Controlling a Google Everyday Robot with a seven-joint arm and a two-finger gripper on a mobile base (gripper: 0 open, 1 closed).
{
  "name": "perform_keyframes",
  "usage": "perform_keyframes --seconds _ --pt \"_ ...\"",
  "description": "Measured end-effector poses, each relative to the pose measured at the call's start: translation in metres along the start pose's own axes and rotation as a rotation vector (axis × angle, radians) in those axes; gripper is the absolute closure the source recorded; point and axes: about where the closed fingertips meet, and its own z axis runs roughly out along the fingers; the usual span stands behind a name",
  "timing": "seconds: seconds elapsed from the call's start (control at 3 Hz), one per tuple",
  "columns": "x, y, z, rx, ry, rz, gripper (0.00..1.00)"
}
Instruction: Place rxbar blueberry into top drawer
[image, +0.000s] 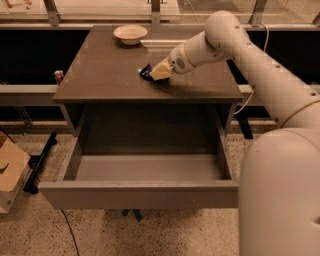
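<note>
Above the open drawer (140, 192), on the worktop (100, 75), our gripper (156, 75) fingers pinch one end of the snack bar (145, 73); we think it is light, thin and slippery.

single white arm (260, 70) rising from the rounded body (282, 200) at 5 o'clock of the view, bending near 1 o'clock, then reaching back toward 9 o'clock. wrist section (187, 56) tilted downward. tool (156, 74) low at the worktop (100, 75), right of its centre, tip pointing toward 8 o'clock.
</note>
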Motion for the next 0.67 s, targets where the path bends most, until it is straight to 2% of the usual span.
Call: perform_keyframes --seconds 0.33,0.67 --pt "-0.024 0.027 -0.084 0.104 -0.094 -0.057 1.00" --pt "-0.007 0.098 -0.170 0.161 -0.098 -0.073 1.00"
